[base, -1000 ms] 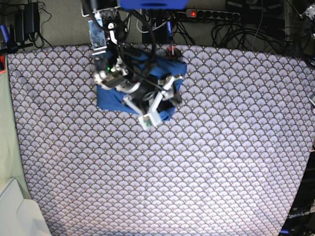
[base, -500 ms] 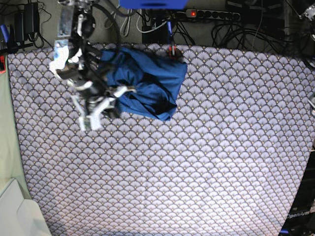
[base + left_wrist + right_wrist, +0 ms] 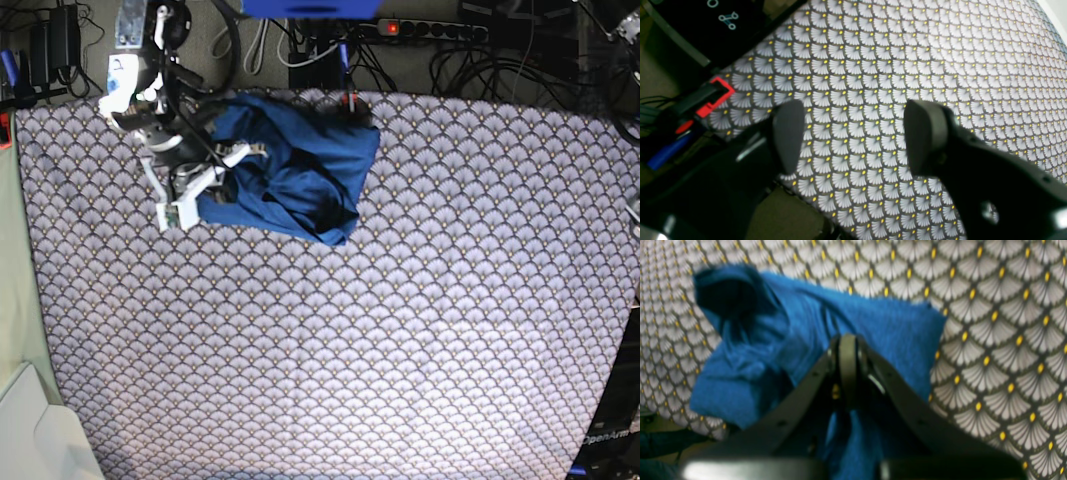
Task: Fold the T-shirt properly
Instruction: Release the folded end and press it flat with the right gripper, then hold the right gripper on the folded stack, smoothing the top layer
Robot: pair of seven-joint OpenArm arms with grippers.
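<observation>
The blue T-shirt [image 3: 300,170] lies bunched in a heap at the far left-centre of the scallop-patterned cloth [image 3: 400,330]. My right gripper [image 3: 180,210] is at the heap's lower left edge. In the right wrist view the right gripper [image 3: 846,346] has its jaws pressed together, with the T-shirt [image 3: 880,323] beyond and beneath them. My left gripper [image 3: 853,136] hovers open over bare patterned cloth [image 3: 907,50] near a table edge, holding nothing. That arm shows only in part at the base view's right edge.
A power strip [image 3: 430,28] and tangled cables run behind the table's far edge. A white box [image 3: 30,430] sits off the near left corner. A red-and-black clip [image 3: 711,96] lies at the table edge by my left gripper.
My right arm swung from over the shirt's middle out to its left edge, its jaws closed, and the shirt has stayed where it lay. The shirt has come mostly into view.
</observation>
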